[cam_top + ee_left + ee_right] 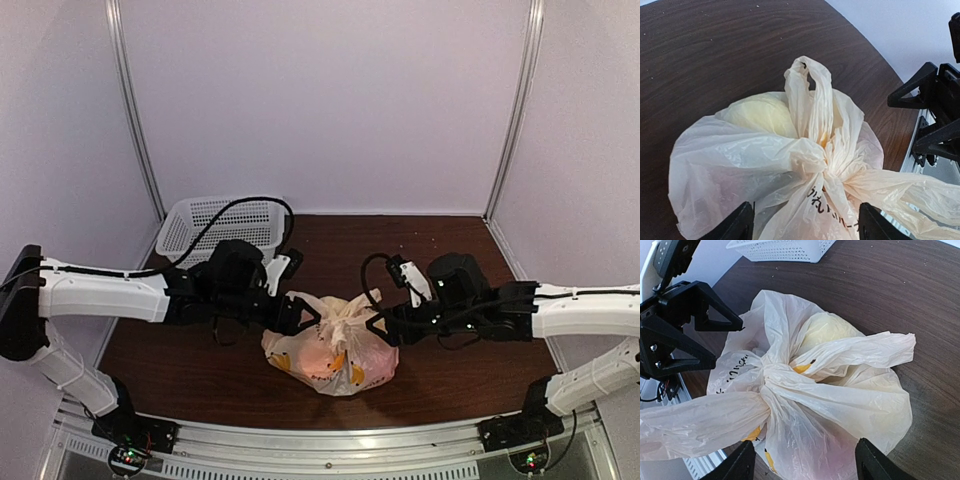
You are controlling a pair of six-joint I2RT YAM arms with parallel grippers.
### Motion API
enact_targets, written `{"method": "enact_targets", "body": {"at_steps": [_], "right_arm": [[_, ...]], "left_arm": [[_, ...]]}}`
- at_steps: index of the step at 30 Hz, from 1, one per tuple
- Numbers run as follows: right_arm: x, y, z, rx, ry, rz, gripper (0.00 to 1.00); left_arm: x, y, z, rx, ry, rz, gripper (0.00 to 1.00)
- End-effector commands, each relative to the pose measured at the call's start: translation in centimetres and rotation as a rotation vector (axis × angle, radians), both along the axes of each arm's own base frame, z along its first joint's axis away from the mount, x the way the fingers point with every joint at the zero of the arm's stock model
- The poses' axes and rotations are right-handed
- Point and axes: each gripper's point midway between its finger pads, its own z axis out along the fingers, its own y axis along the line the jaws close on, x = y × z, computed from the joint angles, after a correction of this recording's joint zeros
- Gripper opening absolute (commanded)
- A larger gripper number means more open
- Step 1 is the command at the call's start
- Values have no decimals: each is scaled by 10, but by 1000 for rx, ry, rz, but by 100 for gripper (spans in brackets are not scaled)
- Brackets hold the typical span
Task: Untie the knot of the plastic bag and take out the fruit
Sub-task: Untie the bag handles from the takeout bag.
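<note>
A dark brown wood-grain table [440,250] carries a knotted cream plastic bag [335,350] at centre frame and a white perforated plastic basket [222,226] at upper left.

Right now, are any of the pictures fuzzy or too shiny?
Top view: a bit soft and grainy, the plastic bag glowing pale against the dark table. Left wrist view: sharp on the knot, no harsh glare, though the wall behind is washed out. Right wrist view: crinkles crisp; the white basket at the top edge is very bright.
</note>
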Motion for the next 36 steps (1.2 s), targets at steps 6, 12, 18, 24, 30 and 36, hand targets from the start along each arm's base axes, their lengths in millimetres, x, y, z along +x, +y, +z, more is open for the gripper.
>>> {"method": "enact_targets", "body": {"at_steps": [6, 12, 18, 24, 30, 36], "right_arm": [[-14, 20, -26, 3, 71, 83, 59], [-12, 28, -34, -5, 78, 94, 52], [-11, 30, -41, -18, 86, 98, 47], [-9, 33, -42, -17, 80, 99, 44], [-6, 33, -46, -39, 71, 90, 37], [-2, 34, -45, -42, 61, 80, 44]], "left_arm": [[-3, -33, 10, -92, 11, -86, 67], [0, -33, -3, -64, 22, -78, 63], [1, -35, -10, -50, 32, -77, 58], [5, -35, -17, -32, 33, -60, 52], [5, -35, -18, -32, 36, -57, 43], [6, -35, -17, -35, 35, -52, 33]]}}
